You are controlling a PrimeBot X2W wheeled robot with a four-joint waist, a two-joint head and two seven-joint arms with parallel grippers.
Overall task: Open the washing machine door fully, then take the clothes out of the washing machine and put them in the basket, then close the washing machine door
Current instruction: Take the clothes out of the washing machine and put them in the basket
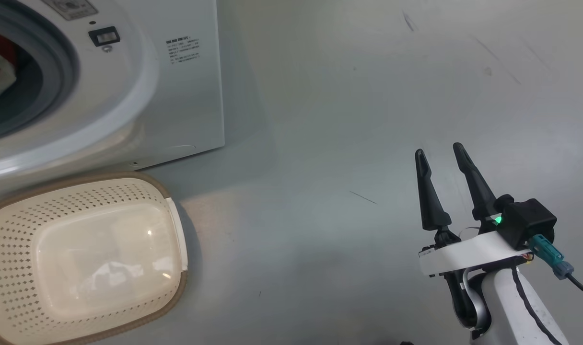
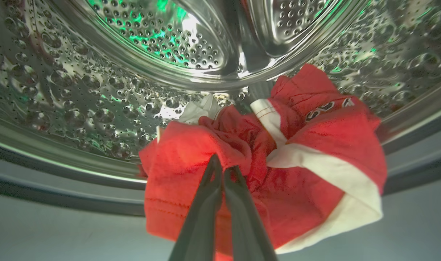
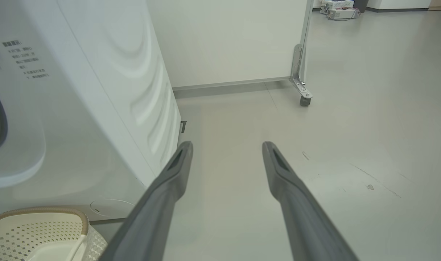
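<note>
The white washing machine [image 1: 176,96] stands at the upper left of the head view, its round opening uncovered; the door itself is out of view. Red clothes [image 1: 1,60] with white trim lie inside. In the left wrist view my left gripper [image 2: 223,165] is inside the steel drum [image 2: 79,105], shut on a fold of the red clothes [image 2: 307,152]. The cream basket [image 1: 13,249] with a brown rim sits on the floor below the machine's front, with nothing in it. My right gripper [image 1: 437,151] hovers open over the floor at the lower right, holding nothing.
Grey floor [image 1: 344,120] stretches to the right of the machine. In the right wrist view a white partition on a castor wheel [image 3: 305,100] stands behind the machine, and the basket's corner [image 3: 39,228] shows at the lower left.
</note>
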